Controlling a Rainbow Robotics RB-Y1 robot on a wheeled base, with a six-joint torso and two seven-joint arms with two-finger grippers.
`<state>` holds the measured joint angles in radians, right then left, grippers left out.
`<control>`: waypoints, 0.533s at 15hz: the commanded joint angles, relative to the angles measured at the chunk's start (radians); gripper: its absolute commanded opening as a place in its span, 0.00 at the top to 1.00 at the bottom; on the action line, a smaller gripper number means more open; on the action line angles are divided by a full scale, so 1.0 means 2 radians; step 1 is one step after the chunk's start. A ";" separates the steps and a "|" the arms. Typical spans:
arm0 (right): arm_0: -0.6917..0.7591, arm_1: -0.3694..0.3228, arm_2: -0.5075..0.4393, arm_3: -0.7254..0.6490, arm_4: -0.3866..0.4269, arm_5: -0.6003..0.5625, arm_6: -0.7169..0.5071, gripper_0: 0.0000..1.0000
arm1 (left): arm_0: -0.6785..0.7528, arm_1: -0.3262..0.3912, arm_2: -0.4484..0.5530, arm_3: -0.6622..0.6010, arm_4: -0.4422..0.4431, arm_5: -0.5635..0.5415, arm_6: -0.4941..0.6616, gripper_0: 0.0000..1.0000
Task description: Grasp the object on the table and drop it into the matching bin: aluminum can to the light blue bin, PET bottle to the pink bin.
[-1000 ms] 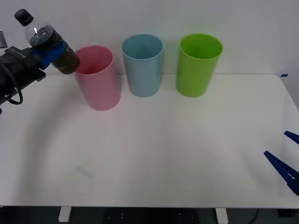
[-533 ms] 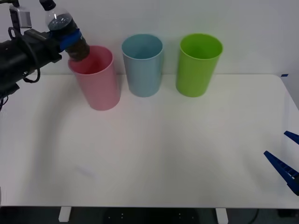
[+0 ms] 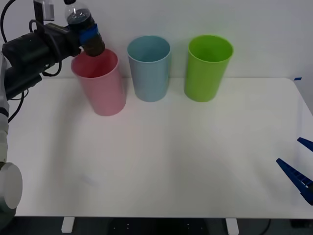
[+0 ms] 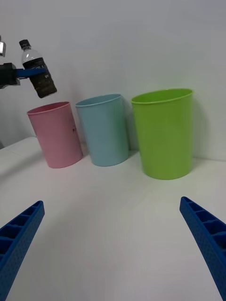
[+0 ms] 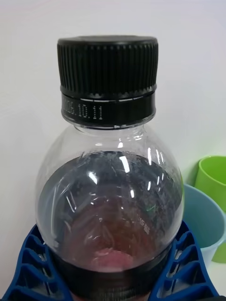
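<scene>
My left gripper [image 3: 89, 34] is shut on the PET bottle [image 3: 84, 27], a small clear bottle with a black cap and dark lower part. It hangs tilted in the air just over the back left rim of the pink bin [image 3: 99, 83]. In the right wrist view the PET bottle [image 4: 38, 70] hovers above the pink bin [image 4: 55, 135]. Up close, the PET bottle [image 5: 109, 188] sits between the blue fingers [image 5: 33, 270] of my left gripper. The light blue bin [image 3: 149, 68] stands right of the pink one. My right gripper [image 3: 299, 166] hangs open above the table's right edge.
A green bin [image 3: 208, 67] stands right of the light blue bin, all three in a row at the back of the white table [image 3: 161, 161]. A white wall runs behind the bins. The green bin [image 4: 164, 134] and light blue bin [image 4: 104, 129] face my right wrist.
My left arm has carried the bottle rightward, from left of the pink bin to over its back left rim. The right gripper has stayed still.
</scene>
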<state>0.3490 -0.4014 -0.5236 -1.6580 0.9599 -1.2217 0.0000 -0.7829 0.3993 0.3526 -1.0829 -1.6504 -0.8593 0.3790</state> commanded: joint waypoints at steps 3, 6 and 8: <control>0.000 0.000 0.000 0.000 0.000 0.000 0.000 0.00 | 0.000 -0.003 0.002 0.000 -0.001 0.002 -0.004 0.92; 0.000 0.000 0.000 0.000 0.000 0.000 0.000 0.00 | 0.000 -0.003 0.004 0.000 0.000 0.002 -0.007 0.02; 0.000 0.000 0.000 0.000 0.000 0.000 0.000 0.00 | 0.001 -0.002 0.005 0.000 0.003 0.002 -0.008 0.00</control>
<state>0.3490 -0.4014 -0.5236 -1.6580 0.9599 -1.2217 0.0000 -0.7820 0.3946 0.3609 -1.0828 -1.6472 -0.8559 0.3646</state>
